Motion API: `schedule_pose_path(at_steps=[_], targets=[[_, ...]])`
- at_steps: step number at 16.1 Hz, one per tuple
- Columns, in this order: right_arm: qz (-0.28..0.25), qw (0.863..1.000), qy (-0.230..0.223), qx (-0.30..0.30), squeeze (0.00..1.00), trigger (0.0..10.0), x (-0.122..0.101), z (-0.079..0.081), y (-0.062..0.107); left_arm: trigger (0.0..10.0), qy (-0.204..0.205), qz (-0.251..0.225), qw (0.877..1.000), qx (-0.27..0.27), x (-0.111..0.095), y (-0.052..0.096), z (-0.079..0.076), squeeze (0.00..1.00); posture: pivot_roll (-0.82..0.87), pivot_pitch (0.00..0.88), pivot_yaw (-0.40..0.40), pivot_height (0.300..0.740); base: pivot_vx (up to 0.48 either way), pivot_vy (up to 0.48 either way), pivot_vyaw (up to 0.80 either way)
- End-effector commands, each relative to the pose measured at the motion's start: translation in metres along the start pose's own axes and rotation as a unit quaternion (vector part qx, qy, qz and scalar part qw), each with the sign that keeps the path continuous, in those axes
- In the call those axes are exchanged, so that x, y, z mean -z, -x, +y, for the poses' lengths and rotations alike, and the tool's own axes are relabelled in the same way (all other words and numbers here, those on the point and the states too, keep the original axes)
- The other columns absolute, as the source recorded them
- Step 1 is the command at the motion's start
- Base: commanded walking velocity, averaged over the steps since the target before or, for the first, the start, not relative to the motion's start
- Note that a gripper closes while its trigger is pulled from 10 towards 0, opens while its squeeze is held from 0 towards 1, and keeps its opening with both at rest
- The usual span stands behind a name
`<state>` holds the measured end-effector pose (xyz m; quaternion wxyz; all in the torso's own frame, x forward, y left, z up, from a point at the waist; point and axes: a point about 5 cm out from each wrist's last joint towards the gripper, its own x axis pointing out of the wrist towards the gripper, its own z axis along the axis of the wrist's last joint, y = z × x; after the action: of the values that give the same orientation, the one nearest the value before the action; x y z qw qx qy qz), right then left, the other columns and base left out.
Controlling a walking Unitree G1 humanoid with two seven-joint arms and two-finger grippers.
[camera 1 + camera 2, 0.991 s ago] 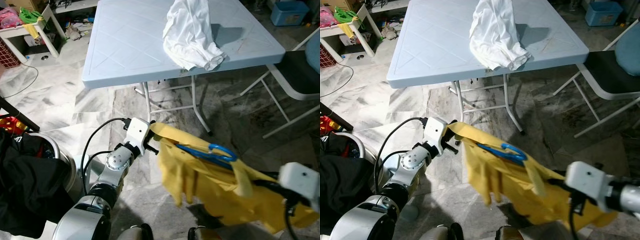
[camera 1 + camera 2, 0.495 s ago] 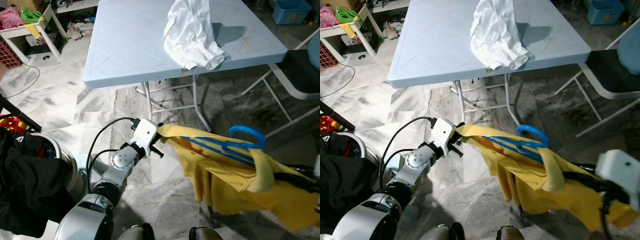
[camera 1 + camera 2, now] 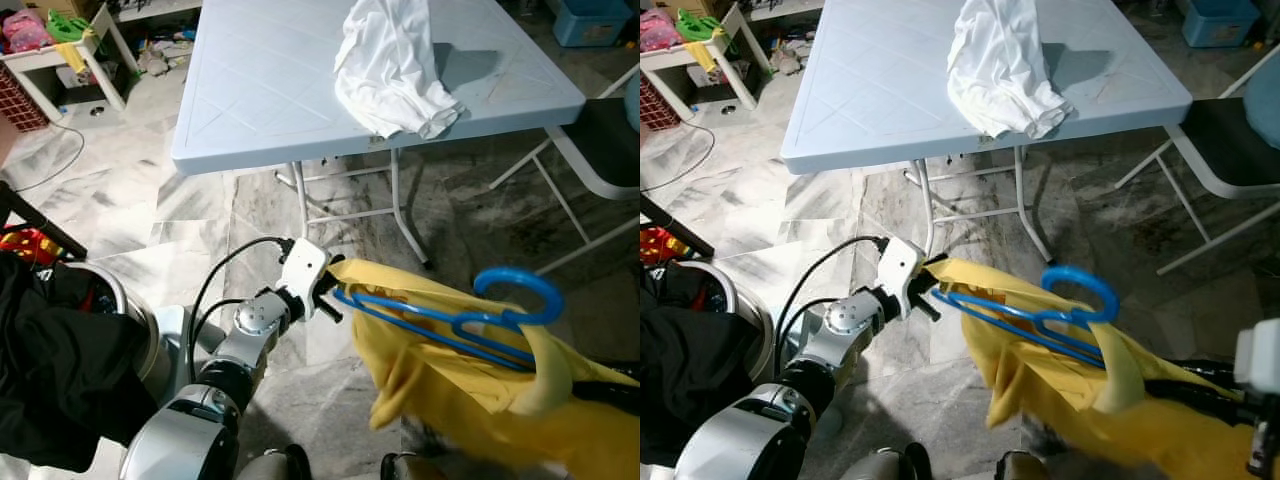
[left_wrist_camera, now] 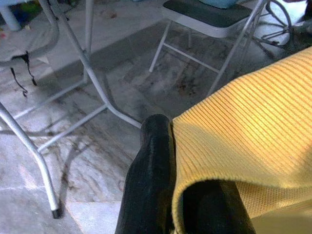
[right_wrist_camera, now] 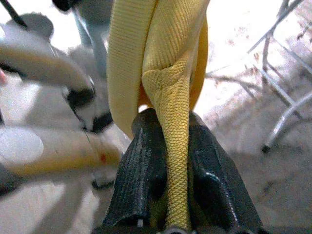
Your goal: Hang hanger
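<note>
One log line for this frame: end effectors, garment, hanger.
left end effector: shut on yellow garment | right end effector: shut on yellow garment | blue hanger: inside garment, hook up, not hung

— How many hangers do you count?
— One blue hanger (image 3: 470, 320), threaded inside one yellow garment (image 3: 470, 400).
— And end effectors?
— Two. The left end effector (image 3: 328, 290) and the right end effector (image 5: 168, 170), each pinching the yellow cloth.
— Counters?
— One pale blue counter (image 3: 270, 90), with one white garment (image 3: 395, 65) heaped on it. A second, small white table (image 3: 55, 55) stands far off to the left.
— Chairs?
— One folding chair (image 3: 600, 150).
— Anything else?
— One blue bin (image 3: 590, 20), one dark cloth pile (image 3: 50, 370) and one black cable (image 3: 40, 170) on the floor.
</note>
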<state>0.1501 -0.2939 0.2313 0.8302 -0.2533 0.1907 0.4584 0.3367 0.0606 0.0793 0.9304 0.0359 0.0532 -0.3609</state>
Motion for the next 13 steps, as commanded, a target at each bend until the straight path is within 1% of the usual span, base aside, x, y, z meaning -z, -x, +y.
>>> schedule_pose_path(at_steps=[1, 2, 3, 4, 5, 6, 7, 8, 9, 10, 11, 12, 13], targets=[[-0.031, 0.999, 0.018, 0.010, 0.00, 10.0, -0.014, -0.002, 0.017, 0.0, 0.073, 0.057, 0.989, -0.119, 0.031, 0.036, 0.041, 0.00, -0.26, 0.185, 0.123, 0.740, 0.000, 0.000, 0.00], [-0.070, 0.997, 0.013, 0.021, 0.00, 10.0, -0.020, -0.004, 0.018, 0.0, 0.078, 0.059, 0.990, -0.103, 0.034, 0.034, 0.035, 0.00, -0.25, 0.185, 0.123, 0.740, 0.000, 0.000, 0.00], [-0.131, 0.991, -0.002, 0.035, 0.00, 10.0, -0.028, -0.010, 0.019, 0.0, 0.084, 0.062, 0.991, -0.089, 0.038, 0.033, 0.027, 0.00, -0.25, 0.183, 0.120, 0.740, 0.000, 0.000, 0.00], [-0.161, 0.986, -0.009, 0.037, 0.00, 10.0, -0.031, -0.012, 0.018, 0.0, 0.086, 0.059, 0.991, -0.086, 0.039, 0.032, 0.025, 0.00, -0.25, 0.183, 0.120, 0.740, 0.000, 0.000, 0.00], [-0.185, 0.982, -0.016, 0.045, 0.00, 10.0, -0.030, -0.016, 0.014, 0.0, 0.091, 0.059, 0.990, -0.086, 0.040, 0.032, 0.022, 0.00, -0.24, 0.182, 0.120, 0.740, 0.000, 0.000, 0.00], [-0.226, 0.972, -0.029, 0.056, 0.00, 10.0, -0.033, -0.020, 0.008, 0.0, 0.105, 0.055, 0.989, -0.090, 0.041, 0.032, 0.021, 0.00, -0.24, 0.180, 0.119, 0.740, 0.000, 0.000, 0.00], [-0.256, 0.963, -0.032, 0.073, 0.00, 10.0, -0.035, -0.024, 0.002, 0.0, 0.131, 0.046, 0.985, -0.104, 0.040, 0.031, 0.021, 0.00, -0.24, 0.180, 0.119, 0.740, 0.000, 0.000, 0.00], [-0.282, 0.954, -0.040, 0.092, 0.00, 10.0, -0.037, -0.030, -0.007, 0.0, 0.139, 0.041, 0.983, -0.115, 0.040, 0.031, 0.023, 0.00, -0.23, 0.177, 0.118, 0.740, 0.000, 0.000, 0.00], [-0.307, 0.945, -0.054, 0.102, 0.00, 10.0, -0.041, -0.033, -0.022, 0.0, 0.118, 0.032, 0.985, -0.123, 0.037, 0.032, 0.025, 0.00, -0.22, 0.176, 0.119, 0.740, 0.000, 0.000, 0.00], [-0.320, 0.938, -0.054, 0.120, 0.00, 10.0, -0.044, -0.035, -0.037, 0.0, 0.110, 0.030, 0.985, -0.128, 0.036, 0.033, 0.026, 0.00, -0.22, 0.176, 0.119, 0.740, 0.000, 0.000, 0.00], [-0.356, 0.917, -0.077, 0.162, 0.00, 10.0, -0.056, -0.040, -0.071, 0.0, 0.085, 0.032, 0.987, -0.131, 0.036, 0.034, 0.027, 0.00, -0.21, 0.171, 0.119, 0.740, 0.000, 0.000, 0.00], [-0.369, 0.906, -0.092, 0.187, 0.00, 10.0, -0.062, -0.043, -0.089, 0.0, 0.072, 0.035, 0.988, -0.131, 0.037, 0.035, 0.026, 0.00, -0.21, 0.168, 0.119, 0.740, 0.000, 0.000, 0.00], [-0.376, 0.894, -0.121, 0.212, 0.00, 10.0, -0.063, -0.046, -0.109, 0.0, 0.072, 0.039, 0.987, -0.136, 0.039, 0.035, 0.026, 0.00, -0.21, 0.168, 0.119, 0.740, 0.000, 0.000, 0.00]])
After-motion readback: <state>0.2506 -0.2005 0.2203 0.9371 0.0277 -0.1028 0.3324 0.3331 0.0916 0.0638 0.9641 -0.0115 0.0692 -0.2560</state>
